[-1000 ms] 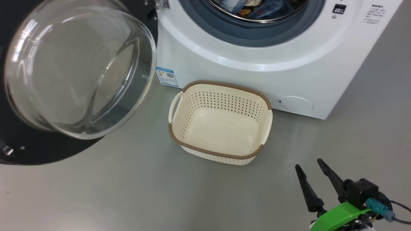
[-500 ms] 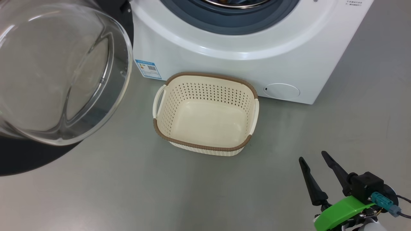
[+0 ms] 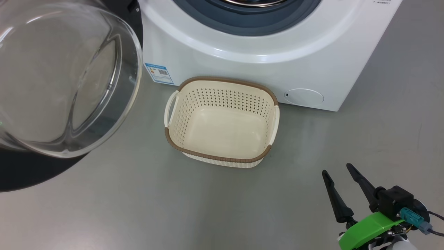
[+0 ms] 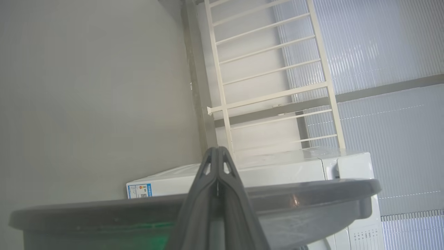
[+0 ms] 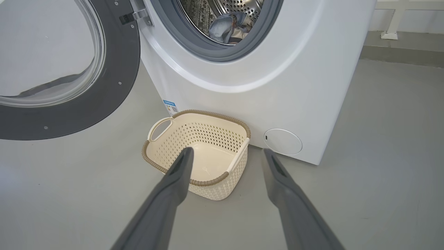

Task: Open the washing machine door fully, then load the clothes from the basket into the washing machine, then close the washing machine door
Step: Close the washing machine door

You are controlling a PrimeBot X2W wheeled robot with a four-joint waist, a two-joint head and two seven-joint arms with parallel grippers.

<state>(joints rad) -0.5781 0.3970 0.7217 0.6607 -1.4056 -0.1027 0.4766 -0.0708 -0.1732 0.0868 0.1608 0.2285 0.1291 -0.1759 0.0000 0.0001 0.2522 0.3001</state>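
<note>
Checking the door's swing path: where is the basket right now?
In the head view the basket stands empty on the floor at centre, close in front of the washing machine, to the right of the open washing machine door.

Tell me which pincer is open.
The right pincer: its fingers stand wide apart, pointing toward the basket. The left pincer has its fingers pressed together.

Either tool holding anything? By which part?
Nothing held: right tool open and empty; left tool shut on nothing.
</note>
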